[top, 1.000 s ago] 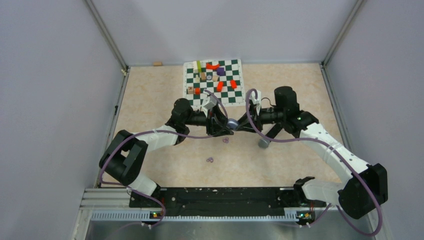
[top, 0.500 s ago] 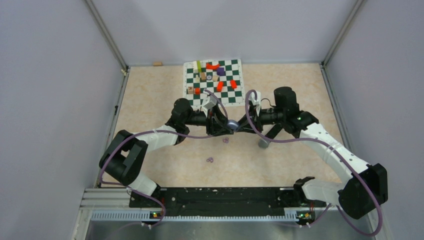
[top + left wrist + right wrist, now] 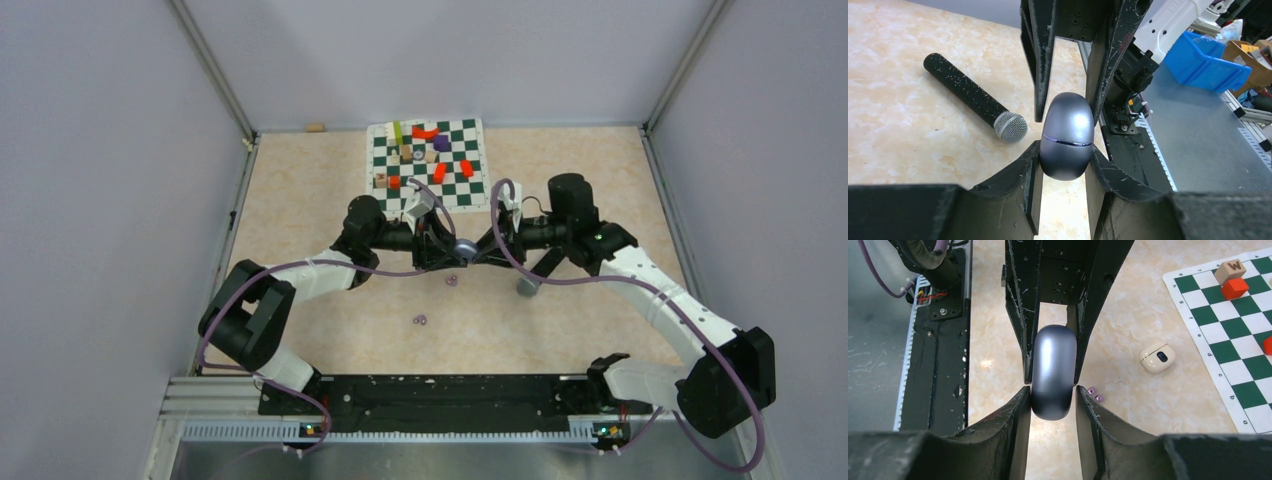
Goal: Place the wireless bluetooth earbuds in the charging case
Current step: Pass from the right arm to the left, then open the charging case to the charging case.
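At table (image 3: 320, 200) centre: charging case (image 3: 465, 246) between two grippers.
We log only jaw changes since earlier; left gripper (image 3: 1064, 150) and right gripper (image 3: 1052, 388) reach in from nine and three o'clock, the left clamping it, the right letting go; earbuds (image 3: 451, 280) lie at six.

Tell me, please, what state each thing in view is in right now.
Grey egg-shaped charging case: lid closed, held by the left gripper, the right one letting go.
Left gripper: shut on the case.
Right gripper: opening around the case.
Tiny purple earbuds: loose on the table, outside the case.
Black microphone: lying on its side.
Cream rounded case: closed.
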Robot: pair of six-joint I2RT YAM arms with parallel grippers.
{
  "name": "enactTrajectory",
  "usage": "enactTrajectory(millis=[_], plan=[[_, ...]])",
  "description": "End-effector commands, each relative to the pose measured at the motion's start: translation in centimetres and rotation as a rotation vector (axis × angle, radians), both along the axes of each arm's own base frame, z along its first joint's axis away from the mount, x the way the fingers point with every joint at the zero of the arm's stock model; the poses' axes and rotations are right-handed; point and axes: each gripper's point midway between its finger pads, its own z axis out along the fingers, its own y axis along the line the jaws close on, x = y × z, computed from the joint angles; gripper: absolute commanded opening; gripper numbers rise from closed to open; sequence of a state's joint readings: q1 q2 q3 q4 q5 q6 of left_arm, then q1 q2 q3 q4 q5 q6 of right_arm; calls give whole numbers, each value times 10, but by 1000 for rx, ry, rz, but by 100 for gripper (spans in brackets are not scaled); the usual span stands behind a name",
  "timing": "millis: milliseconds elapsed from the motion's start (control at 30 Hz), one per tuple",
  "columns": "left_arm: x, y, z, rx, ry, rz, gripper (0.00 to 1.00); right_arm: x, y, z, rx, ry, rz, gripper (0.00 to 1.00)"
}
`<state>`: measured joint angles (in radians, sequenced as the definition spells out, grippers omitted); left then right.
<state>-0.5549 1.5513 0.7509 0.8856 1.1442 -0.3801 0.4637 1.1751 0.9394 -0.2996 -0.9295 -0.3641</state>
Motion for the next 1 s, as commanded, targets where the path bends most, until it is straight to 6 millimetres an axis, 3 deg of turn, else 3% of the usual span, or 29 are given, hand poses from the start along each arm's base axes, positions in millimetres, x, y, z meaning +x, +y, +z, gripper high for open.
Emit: enactTrajectory(millis=[0,567,833,967], plan=[[-4,-1,18,-32,-75,-52,0,15,-1,35,45,-119,-38,39],[-9,1,17,-36,-80,-78,0,41,-21,51,74,-152,-191,45],[-7,0,20,-50,-95,-57,0,35,-16,52,99,-105,-151,46],[-2,-2,17,-29,-70,-52,0,26,-12,51,127,-73,-101,51]])
